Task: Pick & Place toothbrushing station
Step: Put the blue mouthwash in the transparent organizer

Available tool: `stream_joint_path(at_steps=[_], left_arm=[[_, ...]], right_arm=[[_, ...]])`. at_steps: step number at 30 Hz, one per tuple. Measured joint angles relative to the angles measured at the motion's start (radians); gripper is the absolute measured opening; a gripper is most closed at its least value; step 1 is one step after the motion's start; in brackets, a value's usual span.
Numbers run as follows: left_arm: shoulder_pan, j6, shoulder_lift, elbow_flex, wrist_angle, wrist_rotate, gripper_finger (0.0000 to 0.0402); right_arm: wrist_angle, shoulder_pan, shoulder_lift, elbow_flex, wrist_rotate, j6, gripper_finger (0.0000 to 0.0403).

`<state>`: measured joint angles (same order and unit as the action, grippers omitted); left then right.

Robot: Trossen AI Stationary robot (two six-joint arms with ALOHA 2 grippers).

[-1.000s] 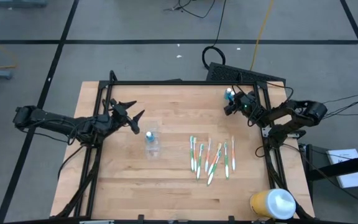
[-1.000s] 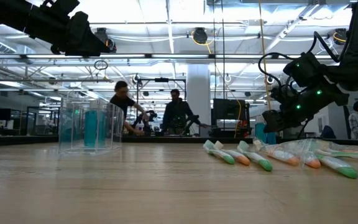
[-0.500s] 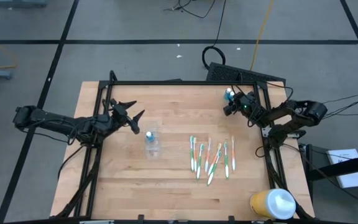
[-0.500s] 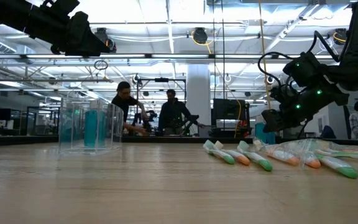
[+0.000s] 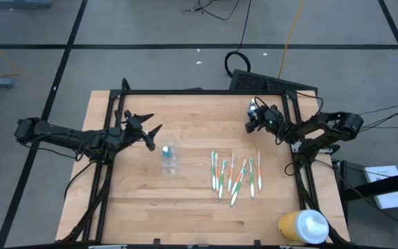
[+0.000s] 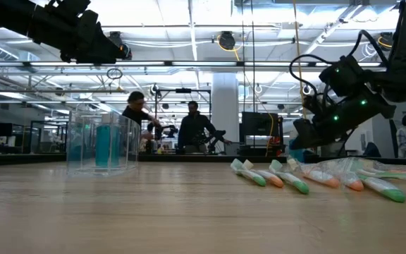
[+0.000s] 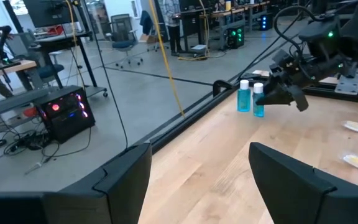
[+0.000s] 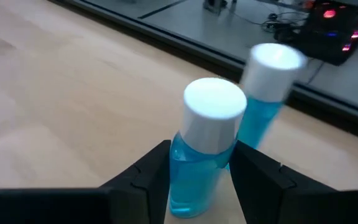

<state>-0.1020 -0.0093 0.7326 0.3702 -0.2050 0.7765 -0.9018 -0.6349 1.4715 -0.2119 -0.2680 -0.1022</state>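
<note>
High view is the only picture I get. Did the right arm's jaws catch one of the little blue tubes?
Observer: Looks like it. The right wrist view shows the right gripper with its jaws pressed on both sides of the near blue tube, just under its white cap.
Operator: Where's the other tube?
Observer: The second tube stands just behind it, outside the jaws.
Operator: Did they tip over?
Observer: No. The left wrist view shows both upright near the edge of the table.
</note>
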Motion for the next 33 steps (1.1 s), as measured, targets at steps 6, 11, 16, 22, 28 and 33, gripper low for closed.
stream_joint_path(at_steps=[6, 11, 16, 22, 28, 33], left_arm=[[0.000, 0.000, 0.000, 0.000, 0.000, 0.000, 0.0278], [0.000, -0.019, 0.000, 0.000, 0.000, -0.001, 0.0278], [0.000, -0.028, 0.000, 0.000, 0.000, -0.021, 0.0278], [0.000, -0.065, 0.000, 0.000, -0.003, -0.122, 0.0278], [0.052, -0.121, 0.058, 0.048, -0.002, -0.215, 0.0278], [0.115, -0.116, 0.220, 0.176, 0.061, -0.348, 0.0278]], right_arm=[[-0.004, 0.050, 0.000, 0.000, 0.057, -0.010, 0.0141], [-0.011, 0.090, 0.000, 0.000, 0.137, -0.010, 0.0142], [-0.016, 0.133, 0.000, 0.000, 0.234, -0.010, 0.0140], [-0.016, 0.196, 0.000, 0.000, 0.285, -0.010, 0.0140], [-0.031, 0.263, 0.001, 0.001, 0.298, -0.010, 0.0141], [-0.067, 0.327, 0.001, -0.020, 0.299, -0.006, 0.0140]])
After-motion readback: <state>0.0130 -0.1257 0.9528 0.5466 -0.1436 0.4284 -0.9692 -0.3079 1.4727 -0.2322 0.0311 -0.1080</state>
